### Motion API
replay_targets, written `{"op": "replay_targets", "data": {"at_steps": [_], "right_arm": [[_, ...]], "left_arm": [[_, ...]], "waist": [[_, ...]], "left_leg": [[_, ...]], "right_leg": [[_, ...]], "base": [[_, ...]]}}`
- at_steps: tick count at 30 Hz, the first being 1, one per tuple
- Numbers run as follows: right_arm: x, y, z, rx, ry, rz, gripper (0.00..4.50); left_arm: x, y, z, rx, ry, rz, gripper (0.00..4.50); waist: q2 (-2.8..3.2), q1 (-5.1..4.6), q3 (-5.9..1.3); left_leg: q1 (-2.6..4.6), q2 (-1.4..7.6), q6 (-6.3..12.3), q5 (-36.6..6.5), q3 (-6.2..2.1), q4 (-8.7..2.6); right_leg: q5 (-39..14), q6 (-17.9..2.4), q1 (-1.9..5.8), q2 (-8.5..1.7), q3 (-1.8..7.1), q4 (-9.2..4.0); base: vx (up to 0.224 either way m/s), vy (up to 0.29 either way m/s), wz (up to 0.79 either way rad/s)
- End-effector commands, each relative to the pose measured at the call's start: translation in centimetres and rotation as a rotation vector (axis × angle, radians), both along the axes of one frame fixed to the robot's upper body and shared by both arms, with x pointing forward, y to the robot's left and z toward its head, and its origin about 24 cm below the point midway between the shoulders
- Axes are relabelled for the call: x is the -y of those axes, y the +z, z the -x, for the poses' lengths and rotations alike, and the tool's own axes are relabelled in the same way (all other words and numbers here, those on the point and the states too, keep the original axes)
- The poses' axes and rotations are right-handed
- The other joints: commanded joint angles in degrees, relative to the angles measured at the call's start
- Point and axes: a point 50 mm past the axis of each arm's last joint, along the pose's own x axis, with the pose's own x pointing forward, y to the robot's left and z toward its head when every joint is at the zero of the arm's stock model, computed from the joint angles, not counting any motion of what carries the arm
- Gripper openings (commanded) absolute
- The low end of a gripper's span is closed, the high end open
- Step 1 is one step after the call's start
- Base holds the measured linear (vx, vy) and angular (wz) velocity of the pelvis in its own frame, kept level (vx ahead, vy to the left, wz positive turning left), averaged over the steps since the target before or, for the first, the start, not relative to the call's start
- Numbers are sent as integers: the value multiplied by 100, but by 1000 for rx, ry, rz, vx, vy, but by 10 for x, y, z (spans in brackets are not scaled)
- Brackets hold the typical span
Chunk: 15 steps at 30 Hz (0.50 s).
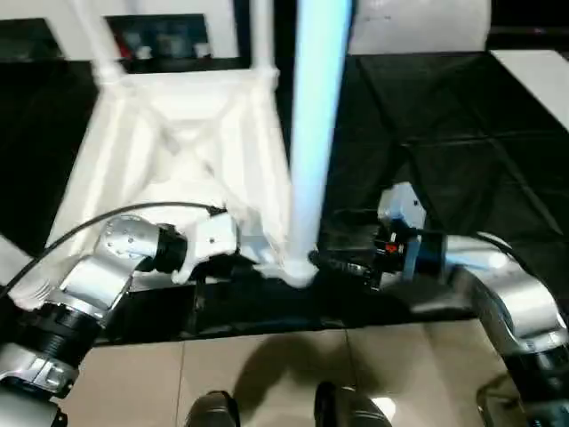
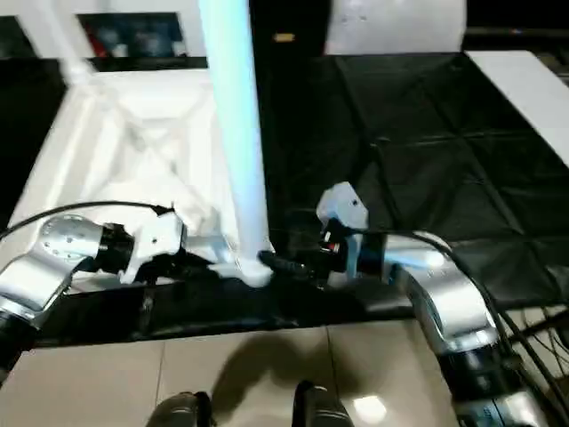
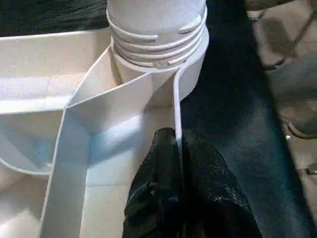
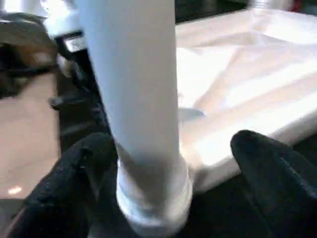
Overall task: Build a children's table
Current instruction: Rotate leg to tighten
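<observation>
- Nearest the head camera: two silver, rounded metal forearms reaching forward over a pale tiled floor, with a dark mat beyond them.
- Left gripper (image 3: pixel 177 163): black, matte, slightly grainy fingers pressed together on the thin upright side wall of the table top (image 1: pixel 178 133), one finger on each face of the wall. Closed on that rim.
- The table top lies upside down on the dark mat, directly ahead of the left gripper. White moulded plastic, rectangular, with thin ribs crossing diagonally over the underside.
- Just past the left fingertips, at the table top's near corner, a round corner socket (image 3: pixel 163 74), smooth and cylindrical, with the ribs running into it.
- Near leg (image 1: pixel 316 133): a long, round, smooth white tube standing upright in that socket. Its lower end carries moulded thread ridges that still show above the socket's lip.
- Two further legs (image 1: pixel 262 36) stand upright at the far corners, beyond both grippers.
- Right gripper (image 4: pixel 173 163): fingers spread wide, one on each side of the near leg's base. One black fingertip (image 4: pixel 84 168) lies against the leg; the other stands apart from it. Open, not clamped.
- Right of the right gripper: dark mat (image 2: pixel 427 133), creased into faint squares. At its far right corner, a flat white panel (image 1: pixel 542 76).
- Beyond the table: white cabinet (image 1: pixel 160 36) with dark compartments.
</observation>
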Motion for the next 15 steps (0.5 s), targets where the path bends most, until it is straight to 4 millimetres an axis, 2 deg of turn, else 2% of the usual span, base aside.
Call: {"op": "replay_targets", "data": {"at_steps": [1,3,4,7,8,10,11,13,14,15], "right_arm": [[-2,-2,0,-16,62,-7,404],[-3,-4,-2,-39,114,10,381],[-4,-4,-3,-50,135,16,372],[-3,-5,-4,-69,171,25,355],[-1,-6,-6,-91,211,38,355],[1,-7,-7,-105,236,50,327],[1,-9,-8,-108,242,64,318],[1,-10,-11,-111,250,75,313],[1,-10,-11,-111,251,75,286],[0,-11,-12,-113,256,74,286]], "left_arm": [[17,4,4,21,-134,19,0],[20,5,3,26,-176,17,0],[22,6,3,30,-198,12,0],[23,7,1,35,-224,3,0],[23,8,-1,37,-242,-8,0],[22,8,-2,38,-250,-11,0],[22,8,-2,35,-259,-14,0],[22,8,-3,36,-264,-15,0],[23,8,-3,36,-264,-14,0],[23,8,-3,35,-265,-13,0]], "waist": [[-31,-30,-527],[-22,14,-525],[-47,14,-520],[-39,64,-515],[-41,86,-514],[-26,101,-513],[-37,106,-522],[-27,101,-525],[-39,92,-525],[-33,101,-527]], "left_leg": [[68,106,388,-1023,32,-364],[66,103,368,-1041,25,-364],[63,99,377,-1046,33,-363],[74,105,342,-1076,31,-360],[82,109,347,-1057,34,-360],[84,109,346,-1088,36,-357],[61,111,333,-1053,30,-357],[56,115,335,-1038,25,-358],[49,103,343,-1027,30,-354],[47,106,338,-1003,29,-353]], "right_leg": [[-1783,-1214,384,-354,267,-311],[-1955,-1152,391,-375,265,-307],[-2003,-1138,384,-372,265,-322],[-2202,-1047,374,-384,271,-338],[-2208,-1041,364,-380,267,-337],[-2224,-1048,362,-379,266,-345],[-2131,-1072,384,-383,263,-318],[-2083,-1090,381,-385,259,-313],[-2061,-1102,386,-378,257,-313],[-2052,-1108,390,-384,260,-309]], "base": [[0,0,0],[0,0,0],[0,0,0],[0,0,0],[0,0,0],[0,0,0],[0,0,0],[0,0,0],[0,0,0],[0,0,0]]}}
